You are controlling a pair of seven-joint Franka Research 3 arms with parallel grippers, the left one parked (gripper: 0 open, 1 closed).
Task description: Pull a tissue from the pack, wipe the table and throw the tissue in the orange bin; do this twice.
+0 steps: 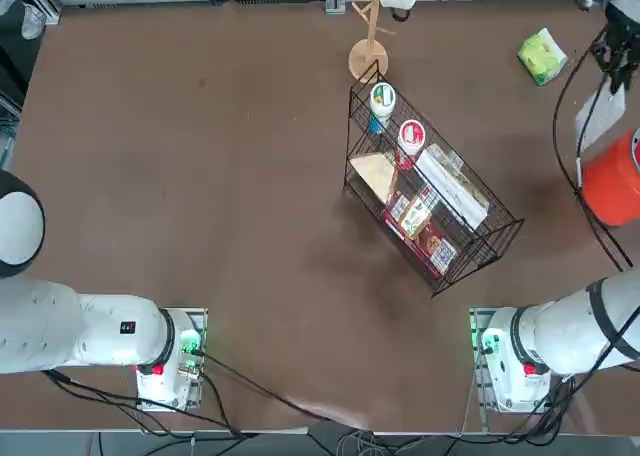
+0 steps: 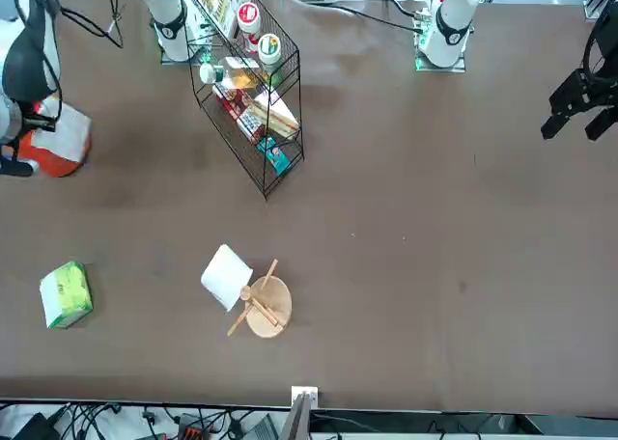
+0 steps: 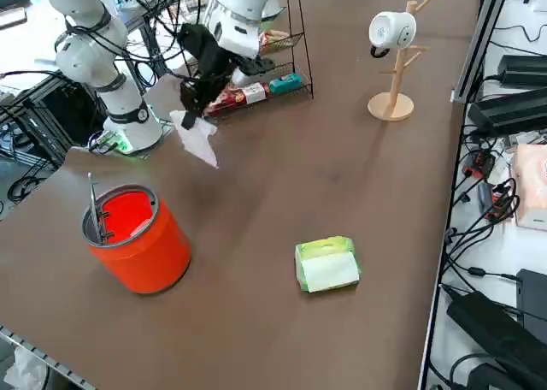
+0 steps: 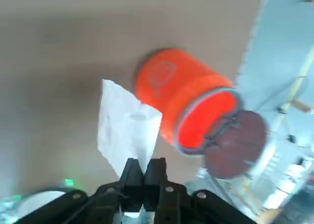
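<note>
The right gripper (image 3: 190,108) hangs above the brown surface (image 3: 342,176), clenched on a white tissue (image 3: 198,139) that droops from between its closed fingers (image 4: 131,177). In the right wrist view the tissue (image 4: 125,133) spreads out just beyond the fingertips, with the orange bin (image 4: 189,98) right behind it. From the right side, the gripper and tissue are raised and set back from the orange bin (image 3: 141,236), on the arm's side of it, not over its mouth. The tissue pack (image 3: 326,266), lime-green with a white patch, lies flat on the surface well apart from the gripper, off to one side of the bin.

The bin stands upright with its mouth open; its inside shows only orange wall, and its open lid stands at its rim. Whether anything lies at its bottom cannot be seen. A black wire basket (image 1: 430,191) stands mid-surface, tilted, holding red-and-white boxes (image 1: 420,221), two round-lidded tubs (image 1: 383,99) and other packets. A wooden mug tree (image 3: 395,56) carries a white mug (image 3: 389,31).

In the top view the bin (image 1: 612,181) is cut off by the picture's edge and the gripper is hard to make out there. In the front view the bin (image 2: 60,155) is partly hidden behind the arm and the tissue.
</note>
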